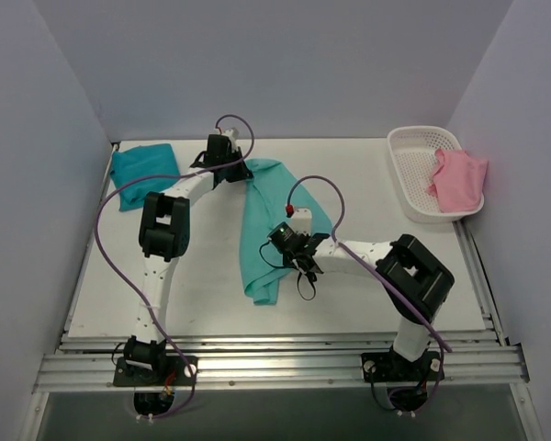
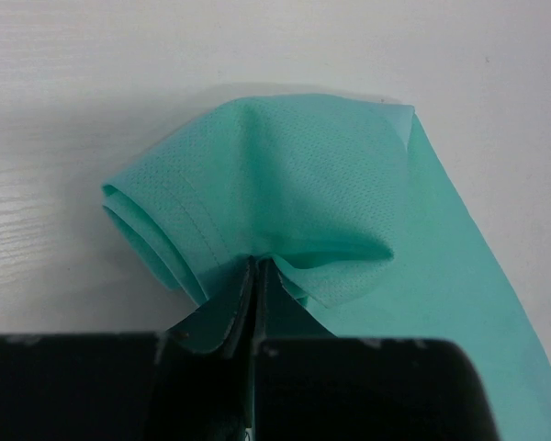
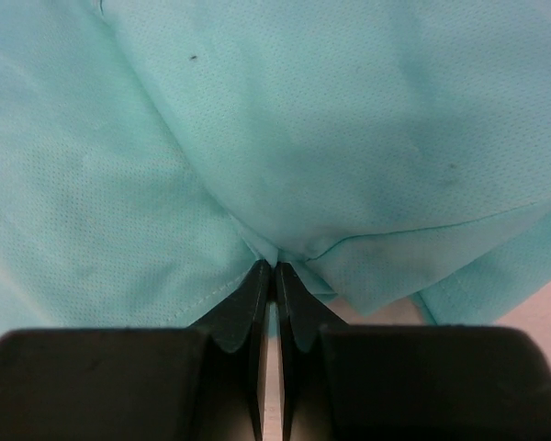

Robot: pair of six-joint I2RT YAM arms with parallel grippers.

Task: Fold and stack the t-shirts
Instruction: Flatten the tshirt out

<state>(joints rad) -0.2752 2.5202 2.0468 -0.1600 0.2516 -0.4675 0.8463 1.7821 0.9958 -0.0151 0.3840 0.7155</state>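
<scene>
While the mint t-shirt [image 1: 274, 230] lies mid-way across the worktop [image 1: 211, 294] as a long, loosely folded strip running from far-centre toward the near edge, both hands are on it: left hand [image 2: 256, 268] at the far end, right hand [image 3: 275, 268] on the strip's right edge, roughly halfway down. Left hand: fingers pressed together, clamped on a bunched multi-layer corner with a stitched hem. Cloth fans out from the tips, and the rest of the strip trails off to the right in the left wrist view. Right hand: fingers together too, pinching a hemmed fold right at the tips. Cloth fills nearly all of the right wrist view, with a sliver of bare surface bottom right. Can't tell how many layers the right hand has. Teal t-shirt [image 1: 144, 173] sits folded as a compact square in the far-left corner, apart from the mint one and both hands, left of the left arm's wrist. Worktop is white and flat; near edge carries aluminium rails [image 1: 275, 367] with both arm bases bolted on. White perforated basket [image 1: 422, 170] in the far-right corner, pink cloth [image 1: 459, 179] draped over its right rim, part inside, part hanging out. Purple cables [image 1: 314, 178] loop along each arm. Plain pale grey walls [image 1: 303, 64] enclose the worktop on left, back and right.
</scene>
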